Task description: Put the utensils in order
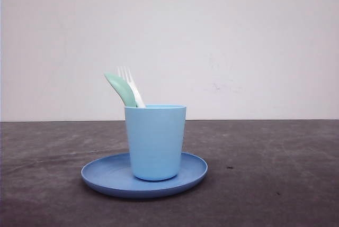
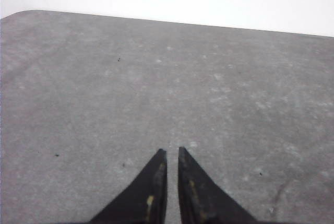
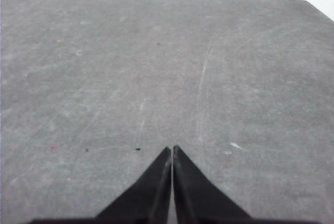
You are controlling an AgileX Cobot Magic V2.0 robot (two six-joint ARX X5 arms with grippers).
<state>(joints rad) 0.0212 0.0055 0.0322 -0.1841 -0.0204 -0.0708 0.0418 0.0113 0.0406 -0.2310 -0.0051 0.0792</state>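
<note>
On a dark table: a cup holding a fork and spoon, set on a plate.

Nearest, each wrist view looks past black fingers to bare grey table (image 2: 219, 88). The left gripper (image 2: 172, 152) has its tips drawn almost together with only a thin slit between them and nothing held; the right gripper (image 3: 172, 150) is pressed closed, also empty. Farther on, in the front view, a blue plate (image 1: 103, 176) carries a light blue cup (image 1: 155, 142) at its middle. A white fork (image 1: 130, 85) and a mint spoon (image 1: 121, 88) stand in the cup, leaning left, heads above the rim and seemingly touching, though the overlap makes that hard to confirm. Both look like thin, light, stiff, smooth plastic, likely slippery; the exposed necks just above the rim seem the best place to pinch. Behind is a plain white wall.
</note>
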